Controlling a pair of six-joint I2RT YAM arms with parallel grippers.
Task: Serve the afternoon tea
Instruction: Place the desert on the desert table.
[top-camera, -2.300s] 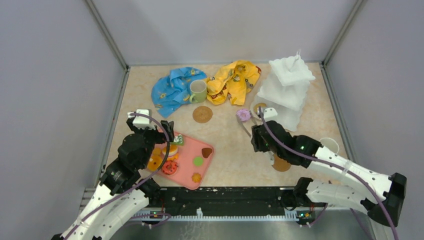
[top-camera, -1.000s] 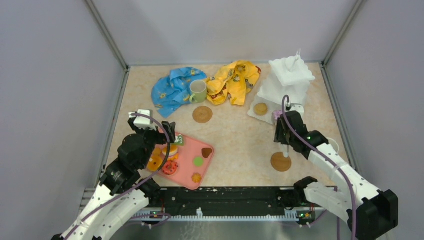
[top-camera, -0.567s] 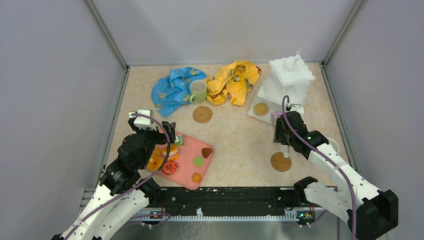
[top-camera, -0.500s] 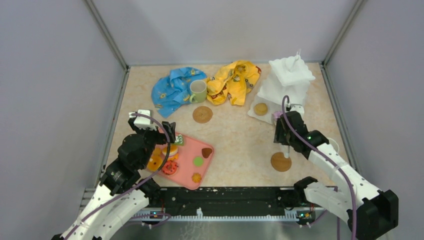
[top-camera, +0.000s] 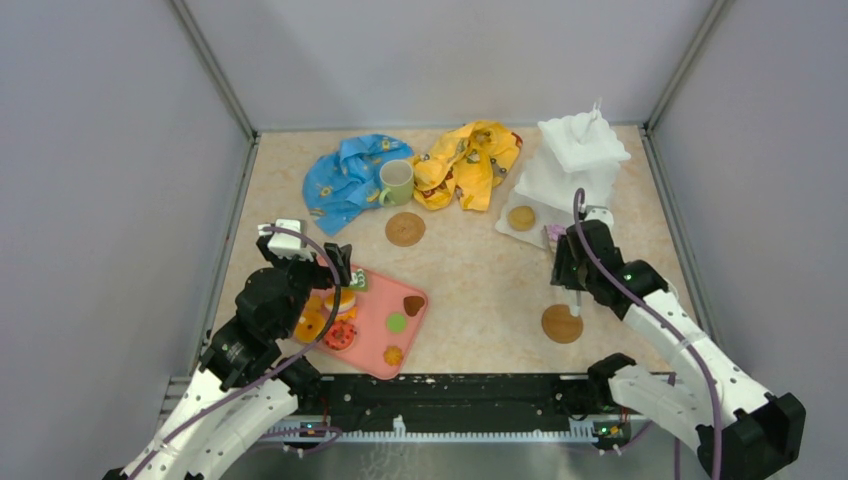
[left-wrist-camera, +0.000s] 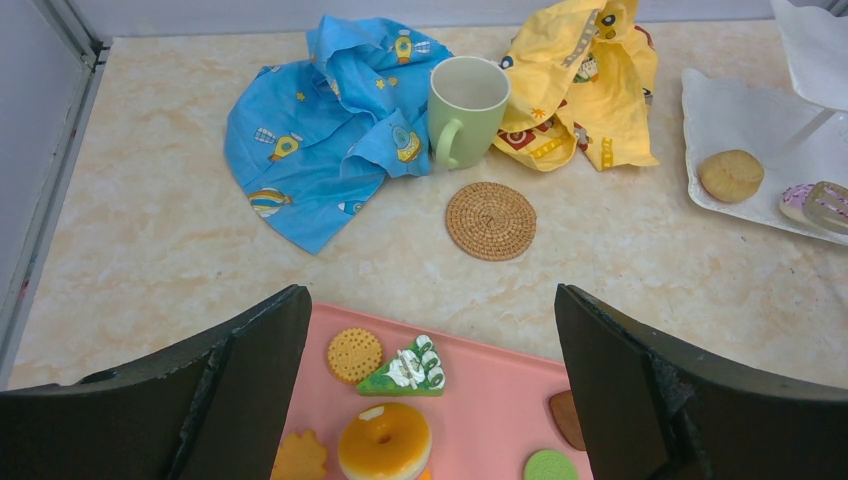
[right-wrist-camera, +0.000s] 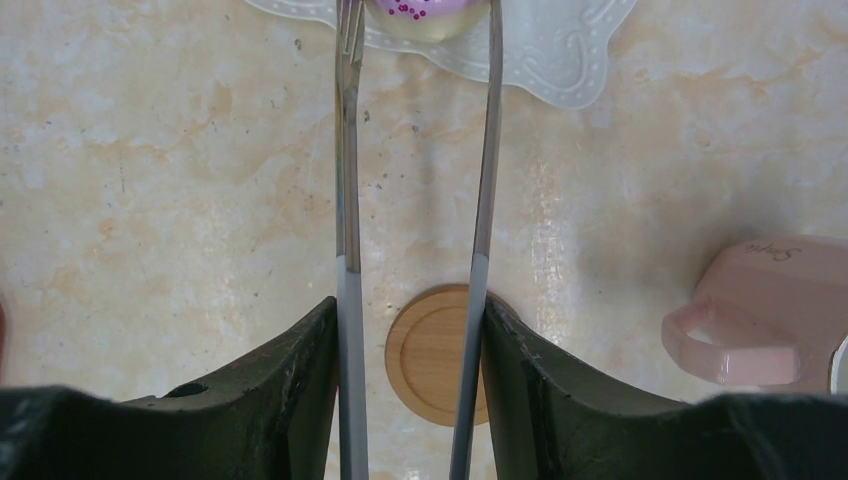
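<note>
My right gripper (right-wrist-camera: 412, 310) is shut on a pair of metal tongs (right-wrist-camera: 346, 200). The tongs' tips flank a pink sprinkled donut (right-wrist-camera: 415, 12) that lies on the bottom tier (right-wrist-camera: 560, 60) of the white three-tier stand (top-camera: 575, 160). A tan pastry (top-camera: 520, 217) lies on that tier too. Below the tongs is a round wooden coaster (right-wrist-camera: 430, 355), with a pale mug (right-wrist-camera: 770, 310) to its right. My left gripper (left-wrist-camera: 430, 390) hangs open over the pink tray (left-wrist-camera: 500, 400), which carries an orange donut (left-wrist-camera: 384, 440), a green cake slice (left-wrist-camera: 405, 366) and biscuits. The green mug (top-camera: 397, 181) stands by a woven coaster (top-camera: 405, 228).
A blue cloth (top-camera: 345, 180) and a yellow cloth (top-camera: 468, 160) lie crumpled at the back on either side of the green mug. Grey walls close in the table on three sides. The pink tray (top-camera: 375, 310) sits at the near left, close to the front edge.
My right arm carried the pink donut in the tongs from mid-table rightward to the stand's bottom tier, then shifted slightly right. The left arm has not moved.
</note>
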